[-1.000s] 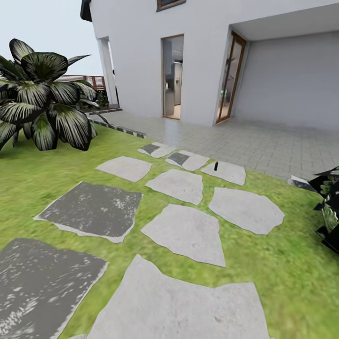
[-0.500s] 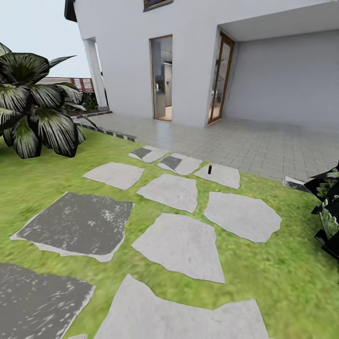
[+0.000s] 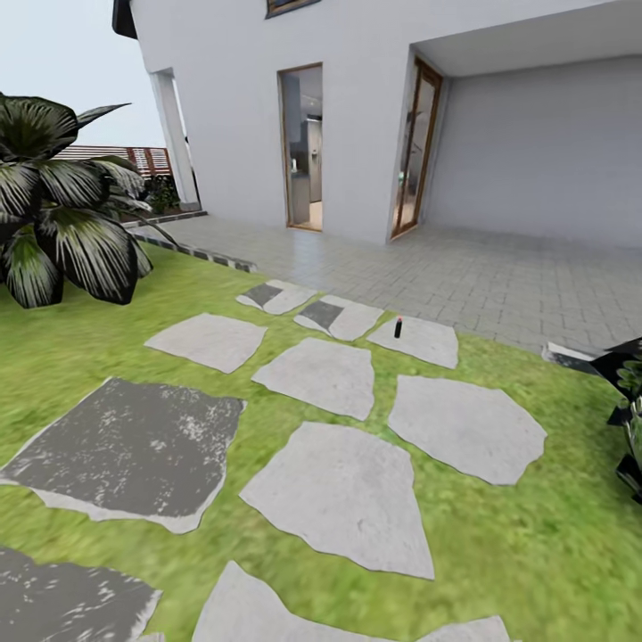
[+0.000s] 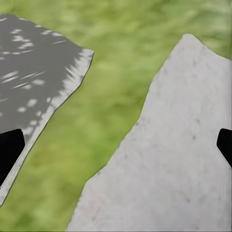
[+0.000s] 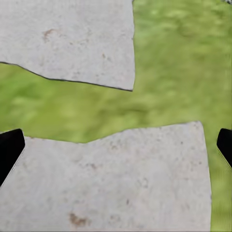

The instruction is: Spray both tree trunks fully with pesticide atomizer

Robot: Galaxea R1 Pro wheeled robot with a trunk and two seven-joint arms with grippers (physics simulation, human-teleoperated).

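The pesticide atomizer [image 3: 399, 326], a small dark bottle with a red top, stands upright on a far grey stepping stone [image 3: 417, 340] of the garden lawn [image 3: 526, 535], near the paved terrace. The trees and their trunks are out of view. In the left wrist view my left gripper [image 4: 116, 150] is open, with its dark fingertips [image 4: 9, 150] at the picture's edges, above grass and a pale stone. In the right wrist view my right gripper [image 5: 116, 147] is also open over two pale stones, and nothing is between its fingers.
A broad-leaved dark plant [image 3: 62, 214] stands on the lawn at the left. Another dark plant [image 3: 629, 401] is at the right edge. Behind lie the tiled terrace [image 3: 499, 276], the white house with an open doorway [image 3: 301, 152], and a slat fence [image 3: 134, 159].
The whole head view has shifted, so the camera has moved. The left plant now sits nearer the picture's left edge and the stones look slightly closer. The atomizer has not moved on its stone.
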